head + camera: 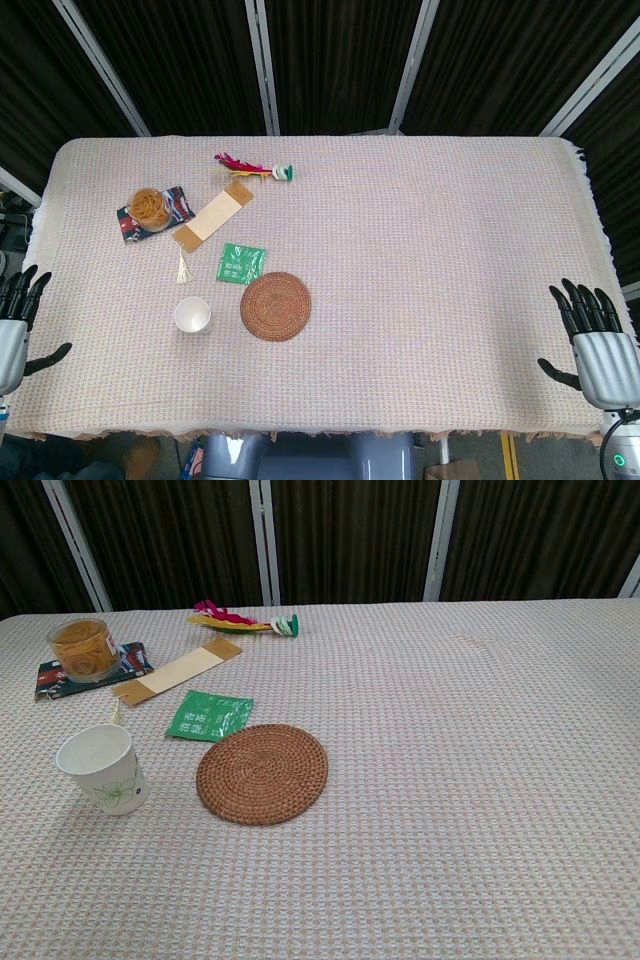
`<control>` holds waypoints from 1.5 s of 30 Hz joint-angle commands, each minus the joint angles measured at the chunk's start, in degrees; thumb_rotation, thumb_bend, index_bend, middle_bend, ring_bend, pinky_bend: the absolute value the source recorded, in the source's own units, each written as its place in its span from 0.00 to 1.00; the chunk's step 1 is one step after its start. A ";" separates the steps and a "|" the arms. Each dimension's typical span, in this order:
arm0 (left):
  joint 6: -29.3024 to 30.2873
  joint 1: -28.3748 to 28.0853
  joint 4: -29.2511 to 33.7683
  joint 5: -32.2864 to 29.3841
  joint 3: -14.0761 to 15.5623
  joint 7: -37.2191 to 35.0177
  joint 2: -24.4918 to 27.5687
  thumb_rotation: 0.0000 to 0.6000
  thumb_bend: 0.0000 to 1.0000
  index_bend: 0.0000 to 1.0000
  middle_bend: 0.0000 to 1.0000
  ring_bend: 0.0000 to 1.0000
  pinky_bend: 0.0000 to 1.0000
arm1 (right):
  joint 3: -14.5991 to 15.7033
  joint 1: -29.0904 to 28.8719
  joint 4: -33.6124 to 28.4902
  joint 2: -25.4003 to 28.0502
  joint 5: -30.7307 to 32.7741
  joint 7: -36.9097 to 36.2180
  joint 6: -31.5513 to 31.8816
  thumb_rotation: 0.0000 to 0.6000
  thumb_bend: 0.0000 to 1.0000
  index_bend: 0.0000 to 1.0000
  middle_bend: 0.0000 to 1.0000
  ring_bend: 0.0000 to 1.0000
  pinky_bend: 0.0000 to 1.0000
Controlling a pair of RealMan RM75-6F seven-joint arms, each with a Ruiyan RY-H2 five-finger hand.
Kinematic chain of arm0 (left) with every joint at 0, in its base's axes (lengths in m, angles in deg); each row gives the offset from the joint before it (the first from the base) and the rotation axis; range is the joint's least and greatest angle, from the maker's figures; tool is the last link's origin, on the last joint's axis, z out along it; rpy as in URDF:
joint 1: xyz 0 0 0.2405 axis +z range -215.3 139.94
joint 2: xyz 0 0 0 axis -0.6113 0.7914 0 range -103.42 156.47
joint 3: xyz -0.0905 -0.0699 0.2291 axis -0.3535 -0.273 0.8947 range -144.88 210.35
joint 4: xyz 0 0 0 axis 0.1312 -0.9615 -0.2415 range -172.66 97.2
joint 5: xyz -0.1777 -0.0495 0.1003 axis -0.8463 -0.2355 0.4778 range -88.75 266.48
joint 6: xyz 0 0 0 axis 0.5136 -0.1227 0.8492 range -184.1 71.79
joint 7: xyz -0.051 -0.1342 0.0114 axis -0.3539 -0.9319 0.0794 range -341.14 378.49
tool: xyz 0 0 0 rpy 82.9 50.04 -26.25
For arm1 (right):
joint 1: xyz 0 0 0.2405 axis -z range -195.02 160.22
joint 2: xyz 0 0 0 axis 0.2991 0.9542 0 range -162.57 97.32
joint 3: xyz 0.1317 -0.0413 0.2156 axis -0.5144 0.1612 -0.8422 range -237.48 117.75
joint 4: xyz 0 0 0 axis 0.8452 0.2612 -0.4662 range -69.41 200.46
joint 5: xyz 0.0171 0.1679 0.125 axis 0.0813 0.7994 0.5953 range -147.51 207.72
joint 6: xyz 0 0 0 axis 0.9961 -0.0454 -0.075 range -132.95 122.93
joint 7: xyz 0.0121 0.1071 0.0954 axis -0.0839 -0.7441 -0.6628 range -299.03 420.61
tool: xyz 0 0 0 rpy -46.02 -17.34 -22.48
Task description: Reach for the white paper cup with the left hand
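The white paper cup (193, 316) (103, 769) stands upright and empty on the woven tablecloth, left of the round wicker coaster (275, 306) (262, 773). My left hand (17, 325) hovers at the table's left edge, fingers spread and holding nothing, well to the left of the cup. My right hand (595, 340) sits at the right edge, fingers also apart and empty. The chest view shows neither hand.
Behind the cup lie a green sachet (241, 263) (209, 716), a tan bookmark with a tassel (212, 217) (176, 671), a jar of rubber bands (149, 206) (83, 648) on a dark booklet, and a feathered shuttlecock toy (255, 167) (243, 621).
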 commanded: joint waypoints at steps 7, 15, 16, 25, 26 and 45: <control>-2.47 -1.10 -0.81 0.49 0.65 -1.26 -0.32 1.00 0.00 0.00 0.00 0.00 0.00 | -0.35 0.22 -1.06 0.22 0.81 0.84 -0.33 1.00 0.00 0.00 0.00 0.00 0.00; -17.31 -10.65 0.52 4.57 1.87 4.08 -2.27 1.00 0.00 0.00 0.00 0.00 0.03 | -1.01 -0.20 -1.31 0.60 2.23 0.08 -1.69 1.00 0.00 0.00 0.00 0.00 0.00; -18.95 -11.83 0.75 4.55 1.61 5.71 -3.05 1.00 0.00 0.00 0.00 0.00 0.06 | -1.16 -0.34 -1.37 0.60 2.66 0.18 -2.09 1.00 0.00 0.00 0.00 0.00 0.00; -28.08 -18.78 0.51 1.56 -0.93 18.63 -11.19 1.00 0.00 0.06 0.09 0.09 0.21 | -1.60 -1.29 -1.56 0.97 5.46 -2.34 -5.73 1.00 0.00 0.00 0.00 0.00 0.00; -28.91 -19.44 0.13 1.09 -1.18 19.66 -11.94 1.00 0.00 0.08 0.11 0.10 0.22 | -1.73 -1.33 -1.32 0.89 5.83 -2.27 -5.92 1.00 0.00 0.00 0.00 0.00 0.00; -30.34 -23.24 -2.28 -7.38 -2.69 30.67 -18.09 1.00 0.21 0.33 0.37 0.30 0.48 | -2.90 -1.13 0.30 0.44 8.70 -4.31 -6.92 1.00 0.00 0.00 0.00 0.00 0.00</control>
